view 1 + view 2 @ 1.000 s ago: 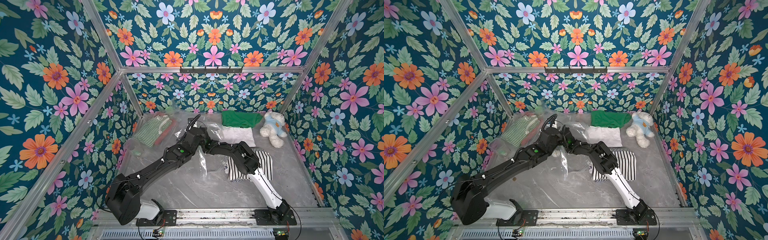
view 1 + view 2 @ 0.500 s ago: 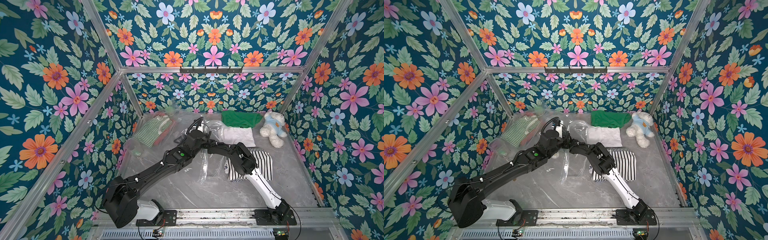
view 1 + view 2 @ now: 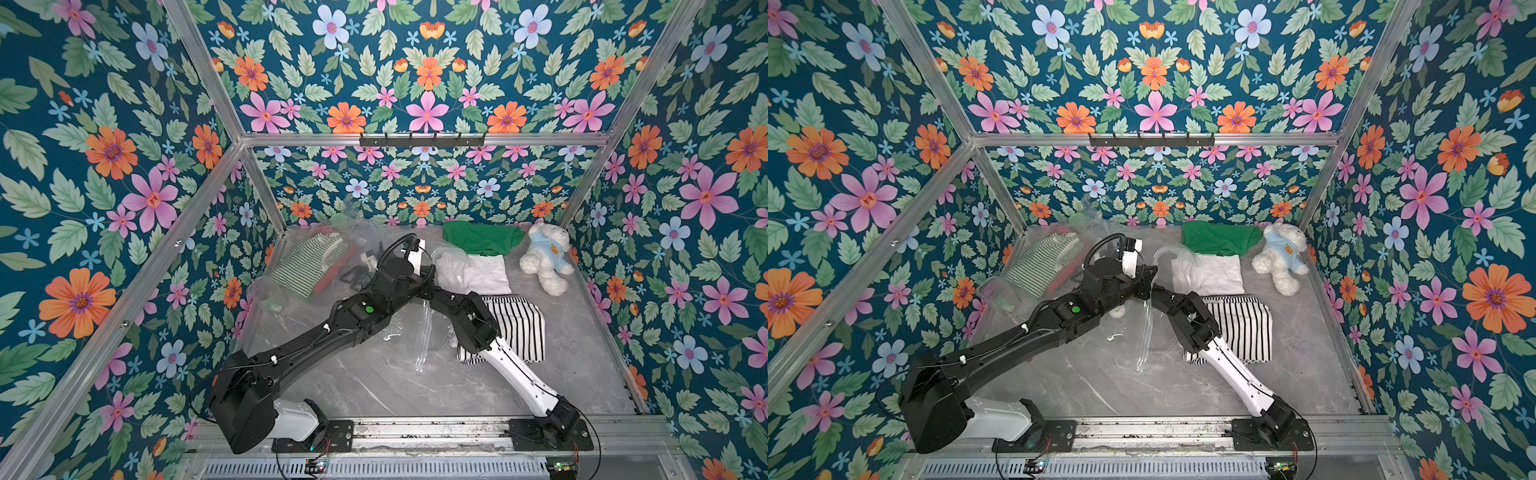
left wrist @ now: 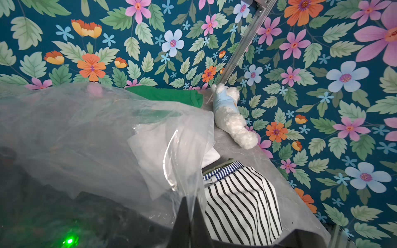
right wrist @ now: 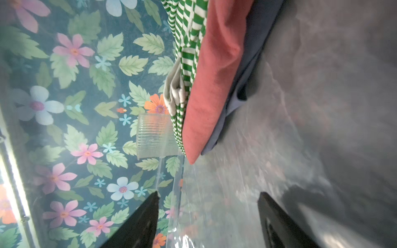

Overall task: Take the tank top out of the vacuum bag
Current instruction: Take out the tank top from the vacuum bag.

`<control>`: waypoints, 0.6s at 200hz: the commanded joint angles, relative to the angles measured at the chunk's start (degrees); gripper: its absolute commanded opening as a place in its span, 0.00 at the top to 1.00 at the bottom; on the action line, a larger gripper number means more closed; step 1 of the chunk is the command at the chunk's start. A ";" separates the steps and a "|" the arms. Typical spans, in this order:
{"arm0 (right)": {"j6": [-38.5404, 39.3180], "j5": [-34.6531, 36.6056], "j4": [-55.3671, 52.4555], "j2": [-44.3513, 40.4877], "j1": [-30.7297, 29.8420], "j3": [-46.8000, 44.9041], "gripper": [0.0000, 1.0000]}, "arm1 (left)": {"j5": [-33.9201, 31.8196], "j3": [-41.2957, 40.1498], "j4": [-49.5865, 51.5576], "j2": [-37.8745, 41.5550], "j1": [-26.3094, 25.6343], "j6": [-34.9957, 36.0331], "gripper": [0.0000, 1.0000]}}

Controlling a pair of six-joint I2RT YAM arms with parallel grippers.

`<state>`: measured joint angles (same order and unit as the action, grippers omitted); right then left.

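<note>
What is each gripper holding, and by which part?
The left gripper pinches the vacuum bag by a fold of its film. The right gripper is open, holding nothing.

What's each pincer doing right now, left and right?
Left pincer: closed, pinching the vacuum bag.
Right pincer: open, gripping nothing.

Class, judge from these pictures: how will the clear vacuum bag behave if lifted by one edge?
Probably floppy: the vacuum bag drapes in creases from where the left pincer pinches it. Likely light, as that thin pinch holds a fold up. Its glossy film may slip.
</note>
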<state>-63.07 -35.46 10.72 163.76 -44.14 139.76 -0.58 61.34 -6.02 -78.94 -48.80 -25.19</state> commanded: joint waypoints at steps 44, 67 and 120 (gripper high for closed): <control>-4.75 1.57 -0.58 7.07 -0.27 11.19 0.27 | 8.64 1.26 -5.69 -0.70 -1.16 -1.38 1.00; -5.84 2.28 0.52 7.71 -0.33 11.39 0.28 | 12.41 1.48 -7.62 -1.10 -1.47 -2.03 1.00; -6.11 3.27 0.45 8.14 -0.50 11.22 0.28 | 18.82 3.69 -10.59 -3.03 -3.82 -2.17 1.00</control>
<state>-68.42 -33.58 10.13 171.24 -44.49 150.80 12.49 63.81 -11.31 -81.47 -51.72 -27.35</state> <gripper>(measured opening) 0.719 0.049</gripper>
